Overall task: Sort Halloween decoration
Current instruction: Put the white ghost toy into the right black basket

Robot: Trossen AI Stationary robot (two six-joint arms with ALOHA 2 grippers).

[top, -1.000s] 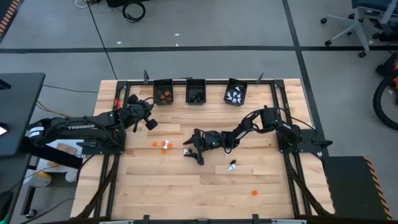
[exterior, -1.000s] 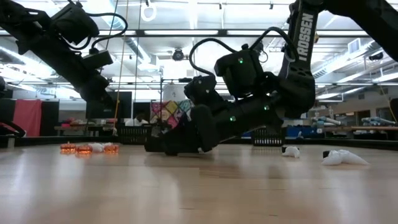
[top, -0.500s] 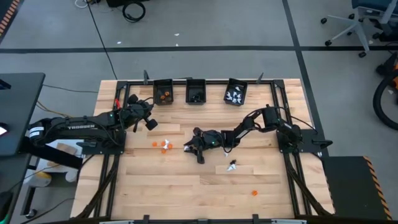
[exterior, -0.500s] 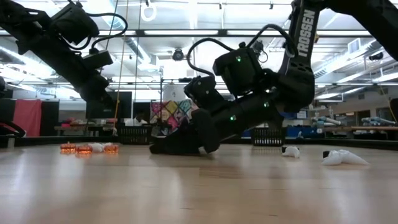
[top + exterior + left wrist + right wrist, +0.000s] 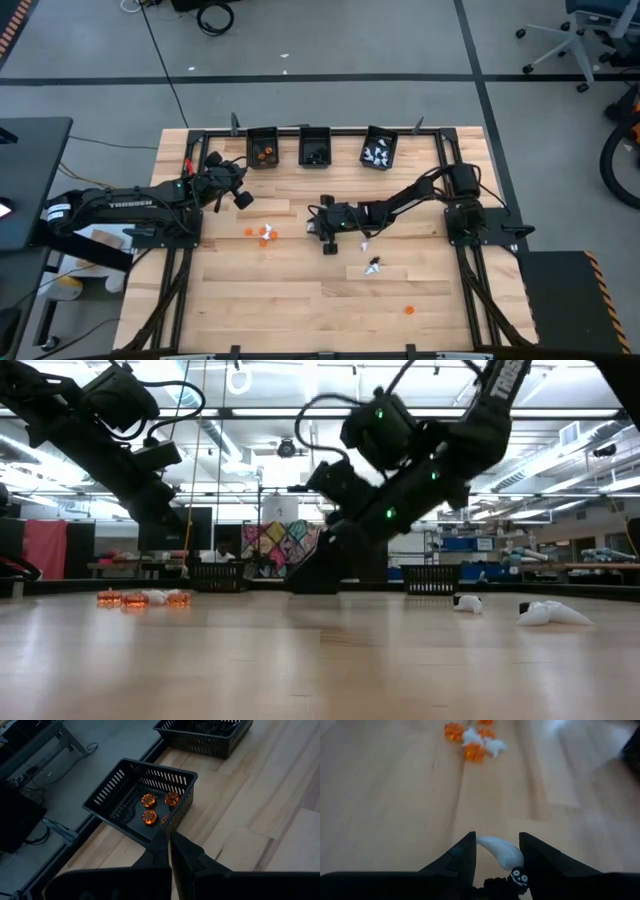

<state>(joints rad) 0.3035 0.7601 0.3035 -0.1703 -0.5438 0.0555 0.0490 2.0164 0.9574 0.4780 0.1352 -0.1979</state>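
My right gripper (image 5: 497, 851) hangs above the middle of the table (image 5: 300, 300), shut on a small white ghost trinket (image 5: 499, 851) with a black face; it also shows lifted in the low view (image 5: 322, 572). A loose cluster of orange and white trinkets (image 5: 262, 233) lies on the boards to its left and shows ahead in the right wrist view (image 5: 472, 740). My left gripper (image 5: 169, 839) is shut and empty, hovering near the left bin (image 5: 145, 795), which holds orange pumpkins. My right gripper pinches the white ghost between its two fingers, with its tail against one and its thick body against the other. The fingers slant down toward the table's left side. The ghost's pointed tail (image 5: 485, 841) lies between the fingertips, clear of the table.
Three black bins stand along the far edge: orange pieces in the left (image 5: 262, 148), black in the middle (image 5: 314, 148), white in the right (image 5: 378, 150). A white and black trinket (image 5: 373, 265) and one orange trinket (image 5: 408, 310) lie nearer the front.
My right gripper has shut on the white ghost at the table top, then risen clear of the boards and drawn back a little toward the table's right, tipping more steeply down. The ghost has gone up with it.
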